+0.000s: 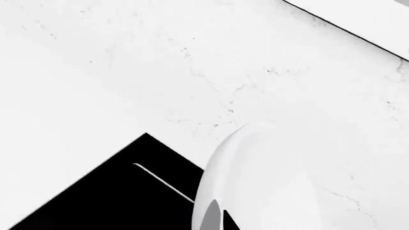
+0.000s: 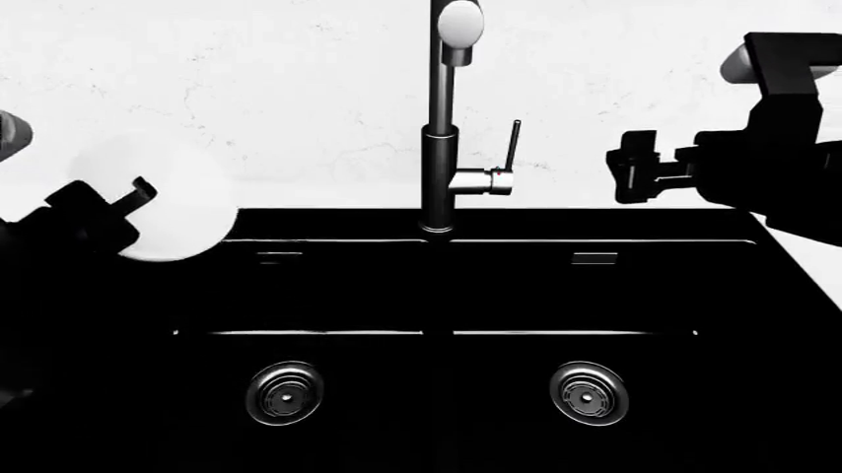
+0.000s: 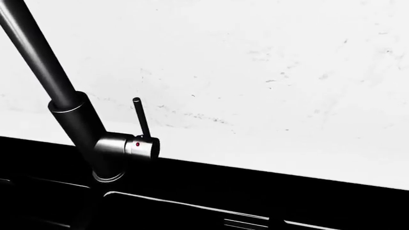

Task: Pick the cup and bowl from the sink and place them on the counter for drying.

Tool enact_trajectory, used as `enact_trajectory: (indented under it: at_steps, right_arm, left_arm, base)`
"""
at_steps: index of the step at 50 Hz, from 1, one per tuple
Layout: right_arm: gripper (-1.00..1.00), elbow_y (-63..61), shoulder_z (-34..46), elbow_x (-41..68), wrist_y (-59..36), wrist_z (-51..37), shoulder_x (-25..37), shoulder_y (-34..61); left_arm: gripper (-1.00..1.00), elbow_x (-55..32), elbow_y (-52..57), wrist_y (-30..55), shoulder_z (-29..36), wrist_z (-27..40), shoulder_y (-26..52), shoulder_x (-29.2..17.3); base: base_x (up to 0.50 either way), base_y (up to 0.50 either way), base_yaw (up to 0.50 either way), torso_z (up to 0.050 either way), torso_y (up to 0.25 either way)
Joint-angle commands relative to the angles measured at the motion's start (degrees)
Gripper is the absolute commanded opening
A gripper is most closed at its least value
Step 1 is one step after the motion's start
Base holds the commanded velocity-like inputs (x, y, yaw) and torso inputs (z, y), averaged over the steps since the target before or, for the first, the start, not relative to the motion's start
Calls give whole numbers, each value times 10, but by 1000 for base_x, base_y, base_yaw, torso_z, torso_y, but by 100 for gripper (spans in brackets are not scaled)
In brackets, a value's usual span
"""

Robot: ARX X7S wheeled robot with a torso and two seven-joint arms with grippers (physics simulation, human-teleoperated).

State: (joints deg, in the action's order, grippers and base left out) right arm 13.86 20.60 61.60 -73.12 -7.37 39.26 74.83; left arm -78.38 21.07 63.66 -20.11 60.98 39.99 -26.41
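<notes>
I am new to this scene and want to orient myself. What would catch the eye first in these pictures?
The black double-basin sink fills the lower head view, with two steel drains and a tall dark faucet rising at its back edge. At left, the left gripper holds a white bowl over the sink's corner and the white marbled counter.

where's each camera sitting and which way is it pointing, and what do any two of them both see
Head view: from the robot's head, looking forward and down over the sink and counter; both arms show, left gripper at the bowl, right gripper over the counter.
Left wrist view: near the left gripper, facing the counter, the sink's corner and the bowl; no gripper clearly visible.
Right wrist view: near the right gripper, facing the faucet; no gripper visible.
Shared: head and right wrist views both show the faucet.
</notes>
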Motion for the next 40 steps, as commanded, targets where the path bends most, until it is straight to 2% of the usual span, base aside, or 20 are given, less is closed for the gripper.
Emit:
enact_trajectory:
  at_steps: [1, 7, 9, 10, 12, 14, 23, 27, 31, 36, 38, 40]
  right_arm:
    - [100, 2, 2, 1, 6, 2, -1, -3]
    - [100, 11, 5, -2, 6, 5, -5, 10]
    - [100, 10, 6, -1, 6, 4, -6, 10]
    - [100, 6, 4, 2, 4, 1, -5, 6]
    - [100, 3, 4, 5, 2, -1, -3, 2]
    - [100, 0, 3, 9, -4, -5, -3, 4]
    - [100, -2, 1, 15, -7, -12, -6, 0]
    - [100, 3, 5, 13, -5, -9, -7, 2]
    - [100, 4, 6, 12, -1, -7, -7, -1]
    - [100, 8, 9, 10, 5, -4, -10, -6]
    - [100, 8, 11, 10, 6, -2, -11, -5]
    - [100, 9, 12, 9, 7, -2, -11, -5]
  left_arm:
    - [-100, 86, 30, -51, 8, 48, 16, 11]
    - [-100, 121, 14, -78, 22, 31, 39, 17]
    - [-100, 138, 8, -83, 25, 47, 39, 23]
    - [-100, 130, 10, -78, 7, 44, 32, 2]
    - [-100, 144, 22, -86, -1, 51, 22, -6]
    - [-100, 164, 21, -102, 3, 58, 24, 6]
    - [-100, 181, 32, -123, -40, 74, 15, -16]
    - [-100, 205, 38, -138, -39, 87, 15, -9]
    - [-100, 247, 49, -159, -21, 112, 29, 1]
    - [-100, 299, 65, -168, -30, 178, 10, 12]
    - [-100, 302, 71, -182, -45, 180, 10, 16]
    - [-100, 327, 70, -186, -32, 187, 9, 12]
  base:
    - [0, 0, 0, 0, 0]
    - [0, 0, 0, 0, 2]
    - [0, 0, 0, 0, 0]
    - [0, 0, 0, 0, 0]
    - [0, 0, 0, 0, 0]
    - [0, 0, 0, 0, 0]
    - [0, 0, 0, 0, 0]
    - [0, 0, 0, 0, 0]
    - [0, 0, 0, 0, 0]
    - [0, 0, 0, 0, 2]
    - [0, 0, 0, 0, 0]
    - [0, 0, 0, 0, 0]
